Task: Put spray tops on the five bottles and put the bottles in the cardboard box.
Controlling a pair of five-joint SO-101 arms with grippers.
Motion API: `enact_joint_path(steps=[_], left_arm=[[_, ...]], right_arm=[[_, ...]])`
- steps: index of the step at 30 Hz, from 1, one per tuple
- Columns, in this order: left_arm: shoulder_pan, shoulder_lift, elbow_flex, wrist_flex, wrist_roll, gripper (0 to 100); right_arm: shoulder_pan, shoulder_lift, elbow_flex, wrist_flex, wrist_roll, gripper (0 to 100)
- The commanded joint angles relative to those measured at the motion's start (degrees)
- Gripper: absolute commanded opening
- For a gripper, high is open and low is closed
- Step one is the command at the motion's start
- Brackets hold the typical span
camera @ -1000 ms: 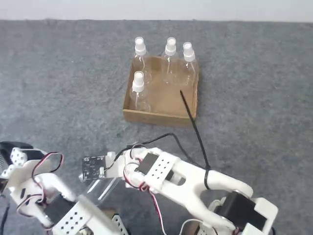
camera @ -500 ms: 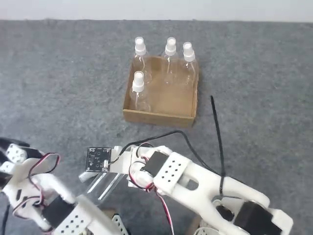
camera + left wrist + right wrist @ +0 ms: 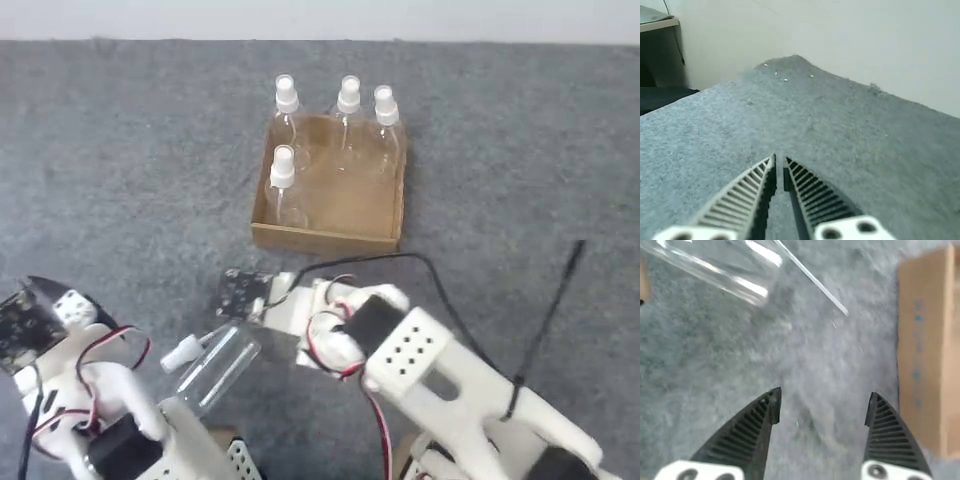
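Grey carpet (image 3: 120, 150), bottle (image 3: 215, 365) on its side near cardboard box (image 3: 330, 241), right pincer (image 3: 823, 394) spread, left pincer (image 3: 780, 159) pressed together.

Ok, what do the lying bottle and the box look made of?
Lying bottle: clear, glossy, likely plastic, maybe glass; the carpet shows through it and highlights streak it. Its spray top: opaque white, probably plastic. Box: matte brown cardboard, with a raw tan wall.

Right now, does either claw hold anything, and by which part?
Nothing is held. The right claw is open, the left claw shut, both empty; the bottle lies free on the carpet.
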Motion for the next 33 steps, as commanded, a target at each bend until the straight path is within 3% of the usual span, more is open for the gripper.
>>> enact_joint_path(steps=[1, 6, 13, 17, 23, 28, 33], left_arm=[[2.5, 0.0, -5.4, 6.2, -3.0, 2], [5.9, 0.1, -7.3, 10.9, -4.0, 2], [11.3, 0.1, -7.5, 14.8, -7.7, 2], [14.2, 0.1, -7.5, 15.1, -7.7, 2], [17.5, 0.8, -7.6, 15.2, -7.7, 2], [19.6, 11.6, -11.6, 16.0, -7.7, 2], [24.9, 23.9, -19.9, 22.3, -7.8, 2]], right_arm=[[4.5, -6.3, -3.3, 5.5, -0.7, 23.1], [9.3, -9.8, -3.3, 9.7, -0.7, 21.9], [15.2, -11.2, -3.2, 9.4, -0.8, 3.7], [16.0, -11.7, -1.8, 8.0, -1.0, 1.9], [16.1, -11.7, 2.8, 1.4, -7.3, 1.7], [22.3, -11.7, 3.3, 0.9, -7.6, 1.7], [29.4, -11.7, 3.3, 0.7, -7.8, 1.7]])
